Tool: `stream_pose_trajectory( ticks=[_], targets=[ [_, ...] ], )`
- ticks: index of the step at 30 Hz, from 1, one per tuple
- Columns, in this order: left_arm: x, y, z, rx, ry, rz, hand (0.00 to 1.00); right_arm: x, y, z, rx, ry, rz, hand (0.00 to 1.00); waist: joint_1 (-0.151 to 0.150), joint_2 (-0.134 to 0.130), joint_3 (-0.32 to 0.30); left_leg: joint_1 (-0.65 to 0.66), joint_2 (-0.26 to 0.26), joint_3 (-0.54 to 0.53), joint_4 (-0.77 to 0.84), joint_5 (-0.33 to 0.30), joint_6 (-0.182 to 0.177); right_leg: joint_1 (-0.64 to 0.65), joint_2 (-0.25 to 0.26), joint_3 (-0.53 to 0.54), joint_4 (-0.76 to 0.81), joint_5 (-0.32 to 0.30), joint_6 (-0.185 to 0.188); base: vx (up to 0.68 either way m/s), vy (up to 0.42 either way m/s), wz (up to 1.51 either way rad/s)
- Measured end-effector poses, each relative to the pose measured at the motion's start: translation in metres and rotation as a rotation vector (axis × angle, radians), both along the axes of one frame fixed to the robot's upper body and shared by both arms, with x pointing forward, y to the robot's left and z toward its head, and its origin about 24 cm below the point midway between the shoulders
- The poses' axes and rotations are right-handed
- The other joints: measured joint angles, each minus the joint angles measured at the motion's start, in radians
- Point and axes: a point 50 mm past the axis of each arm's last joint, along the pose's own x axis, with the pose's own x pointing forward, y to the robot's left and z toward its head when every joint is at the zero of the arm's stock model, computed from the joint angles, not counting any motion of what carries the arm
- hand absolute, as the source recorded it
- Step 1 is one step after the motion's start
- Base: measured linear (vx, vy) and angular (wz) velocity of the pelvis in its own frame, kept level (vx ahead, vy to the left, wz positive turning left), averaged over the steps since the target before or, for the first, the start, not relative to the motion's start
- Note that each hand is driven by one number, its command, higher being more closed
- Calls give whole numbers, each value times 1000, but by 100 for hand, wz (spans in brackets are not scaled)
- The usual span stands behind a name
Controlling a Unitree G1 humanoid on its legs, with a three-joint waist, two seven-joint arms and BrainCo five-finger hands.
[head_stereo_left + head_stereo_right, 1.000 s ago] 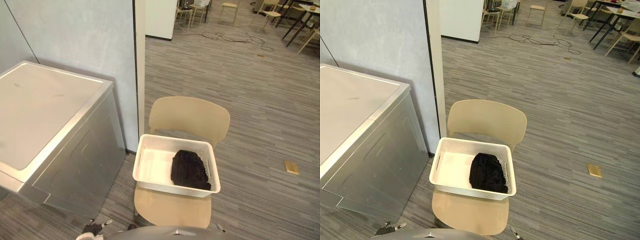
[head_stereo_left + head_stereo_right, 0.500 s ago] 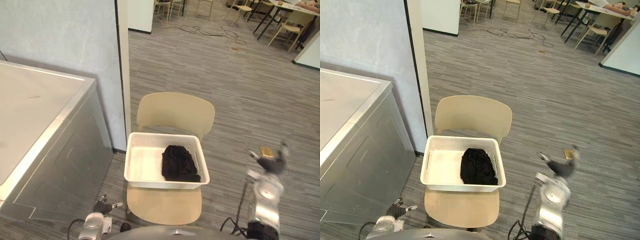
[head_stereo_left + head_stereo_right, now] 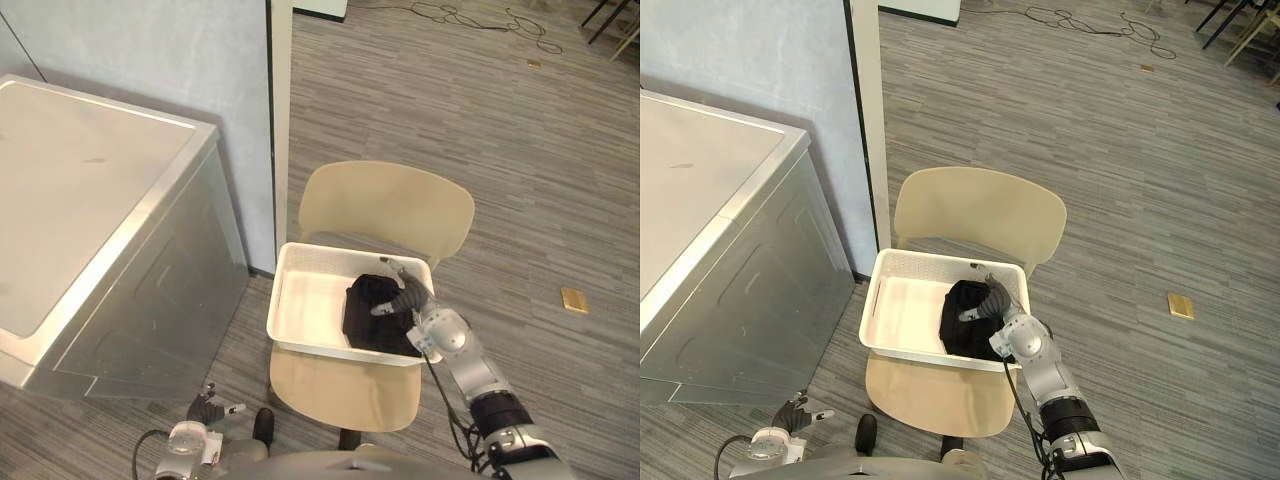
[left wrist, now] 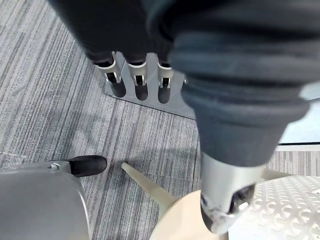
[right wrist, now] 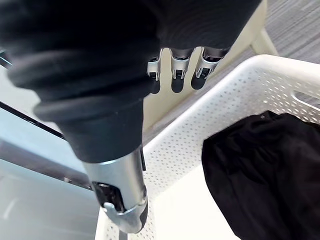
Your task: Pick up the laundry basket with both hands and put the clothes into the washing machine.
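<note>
A white laundry basket (image 3: 312, 340) sits on the seat of a beige chair (image 3: 385, 208). Black clothes (image 3: 366, 312) lie bunched in its right half. My right hand (image 3: 407, 297) hovers open just above the clothes, inside the basket's right rim; in its wrist view the thumb (image 5: 120, 170) points over the perforated basket wall (image 5: 235, 95), with the dark clothes (image 5: 265, 165) off to the right. My left hand (image 3: 207, 407) hangs low near the floor, open, left of the chair's front; its thumb (image 4: 232, 165) shows above the seat edge. The silver washing machine (image 3: 90, 200) stands at left, lid closed.
A grey partition with a white post (image 3: 280, 120) rises behind the washer and the chair. A small brass floor plate (image 3: 574, 299) lies on the striped floor at right. Loose cables (image 3: 480, 15) lie far back.
My right arm has come in from the lower right and swung left, over the basket and the clothes. The left hand stays low. The camera has shifted.
</note>
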Motion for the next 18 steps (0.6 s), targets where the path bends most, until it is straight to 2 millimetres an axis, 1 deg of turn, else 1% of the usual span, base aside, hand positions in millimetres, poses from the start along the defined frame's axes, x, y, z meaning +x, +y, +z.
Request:
stream_pose_trajectory(
  ticks=[1, 3, 4, 6, 11, 13, 14, 16, 18],
  targets=[
    [0, 0, 0, 1, -1, -1, 0, 0, 0, -7, -21, 36, 11, 0, -1, 3, 6, -1, 0, 1, 0, 0, 0, -3, 0, 1, 3, 0, 0, -76, -7, -2],
    [3, -1, 1, 0, -6, -7, 0, 3, -3, -13, -78, 76, 26, 0, -2, 10, 18, -12, 1, 4, -1, 1, -3, -19, -1, 2, 14, 0, 0, -91, -3, -2],
    [7, -2, 2, -1, -19, -11, 0, 8, -7, -13, -101, 89, 22, 0, -2, 16, 41, -14, 0, 4, -2, 5, -4, -23, -3, 2, 19, 0, 0, -116, -2, -1],
    [11, -3, 3, -2, -30, -17, 0, 15, -11, -11, -114, 95, 7, 0, -2, 23, 57, -31, 0, 5, -6, 13, -5, -44, -4, 1, 27, 1, 0, -97, -1, 1],
    [31, -16, 9, -26, -82, -44, 0, 44, -24, 6, -114, 71, -123, 0, 9, 47, 119, -79, -2, -1, 0, 49, -1, -89, -5, -4, 20, 26, -1, -41, -1, 6],
    [37, -22, 12, -43, -110, -48, 0, 55, -29, 15, -101, 49, -177, 0, 20, 53, 140, -94, -2, -3, 0, 57, -6, -103, -5, -6, 17, 34, -1, -21, -14, 5],
    [39, -23, 12, -44, -117, -53, 0, 57, -30, 17, -99, 40, -191, 0, 22, 54, 144, -98, -2, -4, 0, 59, -8, -107, -5, -7, 17, 36, -1, -32, -16, 2],
    [41, -26, 14, -54, -130, -50, 0, 66, -30, 29, -86, -1, -224, 0, 25, 61, 160, -113, -2, -6, 0, 66, -11, -120, -5, -8, 16, 42, -2, -15, -13, 4],
    [42, -26, 14, -58, -138, -45, 0, 71, -29, 34, -86, -13, -230, 0, 24, 67, 177, -118, -2, -8, 0, 71, -11, -123, -5, -11, 16, 44, -3, -27, -14, 4]
  ],
)
